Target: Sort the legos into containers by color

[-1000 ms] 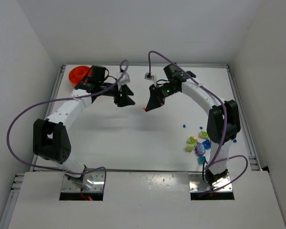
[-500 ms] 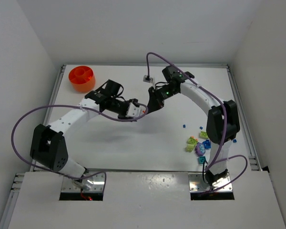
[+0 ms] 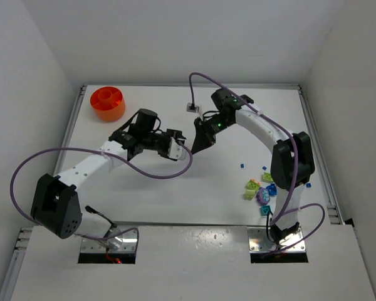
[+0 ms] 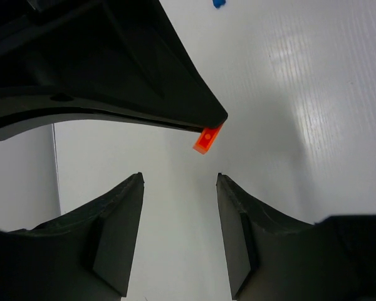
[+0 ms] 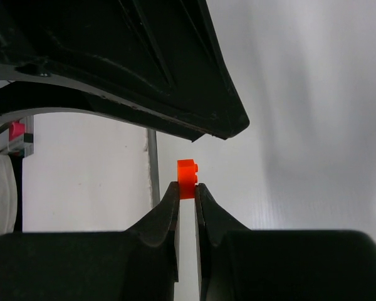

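As seen through the right wrist camera, noted right gripper (image 5: 187,188) pinched almost fully closed on a small orange brick (image 5: 188,177), gripped by its lower half with the upper half left poking out past the fingertips. Logged the black body of left gripper (image 4: 178,179) filling the 12 o'clock half of that view, close above the brick but with a sliver of white between, not touching.

Through the left wrist camera: jaws roughly halfway apart, nothing between them. Sighted the brick at 12 o'clock of the gap, just beyond the fingertips, sticking out of the right gripper's tip. Also spotted one tiny blue bit (image 4: 219,3) on the white surface at the top edge of that view.

From above: placed both grippers nose to nose slightly toward 12 o'clock of table (image 3: 175,200) centre, left one at 9 o'clock of right one. Could not pick out the brick there, too small. Marked orange bowl (image 3: 106,102) at the 10 o'clock corner, well apart from both grippers; contents not discernible. Counted loose legos (image 3: 260,191) clustered at 4 o'clock, beside the right arm: lime green, purple, blue and teal, plus a few stray small bits just around the cluster.
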Controlling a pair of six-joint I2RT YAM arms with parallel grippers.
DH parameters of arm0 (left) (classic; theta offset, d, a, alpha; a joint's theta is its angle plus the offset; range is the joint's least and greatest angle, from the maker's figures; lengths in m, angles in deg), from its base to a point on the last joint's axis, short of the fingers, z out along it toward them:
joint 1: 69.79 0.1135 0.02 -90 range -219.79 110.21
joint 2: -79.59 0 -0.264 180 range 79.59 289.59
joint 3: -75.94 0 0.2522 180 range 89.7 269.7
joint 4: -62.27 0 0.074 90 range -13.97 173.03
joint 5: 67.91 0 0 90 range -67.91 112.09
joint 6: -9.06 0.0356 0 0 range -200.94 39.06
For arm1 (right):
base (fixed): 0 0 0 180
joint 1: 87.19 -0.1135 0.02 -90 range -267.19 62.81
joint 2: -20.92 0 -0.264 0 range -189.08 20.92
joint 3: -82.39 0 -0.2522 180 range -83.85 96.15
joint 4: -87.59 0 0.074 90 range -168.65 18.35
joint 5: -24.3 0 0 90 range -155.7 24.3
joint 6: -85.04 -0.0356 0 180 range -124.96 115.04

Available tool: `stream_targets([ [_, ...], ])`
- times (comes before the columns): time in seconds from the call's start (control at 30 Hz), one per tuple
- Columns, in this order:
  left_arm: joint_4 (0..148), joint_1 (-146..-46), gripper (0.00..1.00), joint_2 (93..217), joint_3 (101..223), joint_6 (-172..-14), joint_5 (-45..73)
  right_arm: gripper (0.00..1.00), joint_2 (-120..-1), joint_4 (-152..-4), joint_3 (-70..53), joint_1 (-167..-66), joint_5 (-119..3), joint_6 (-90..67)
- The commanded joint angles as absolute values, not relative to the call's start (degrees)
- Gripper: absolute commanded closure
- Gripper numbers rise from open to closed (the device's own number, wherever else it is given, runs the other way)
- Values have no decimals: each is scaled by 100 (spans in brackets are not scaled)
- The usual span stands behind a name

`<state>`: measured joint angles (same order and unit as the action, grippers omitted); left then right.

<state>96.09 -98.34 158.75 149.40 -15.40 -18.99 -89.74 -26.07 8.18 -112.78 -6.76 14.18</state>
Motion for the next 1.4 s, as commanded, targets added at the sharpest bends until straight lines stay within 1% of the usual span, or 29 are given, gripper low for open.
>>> stream_targets([
  [0.0,9326,-9905,44,15641,14894,-1502,-2281,100,-9009,-2653,870,-11321,-576,1631],
  [0.3,9395,-9958,52,15641,14894,-1502,-2590,100,-9062,-2653,1037,-11426,-681,1631],
  [0.5,9677,-10081,52,15694,14946,-1344,-2704,100,-9114,-2705,1151,-11426,-681,1631],
  [0.8,10266,-10143,56,15861,15113,-1071,-2704,100,-9167,-2706,1265,-11426,-681,1631],
  [0.83,10266,-10143,56,15861,15113,-1071,-2704,100,-9167,-2706,1265,-11426,-681,1631],
  [1.07,10266,-10143,65,16045,15219,-1071,-2598,100,-9167,-2636,1265,-11479,-681,1684],
  [1.37,9898,-10143,69,16107,15140,-1255,-2327,100,-9115,-2442,1450,-11585,-795,2062],
])
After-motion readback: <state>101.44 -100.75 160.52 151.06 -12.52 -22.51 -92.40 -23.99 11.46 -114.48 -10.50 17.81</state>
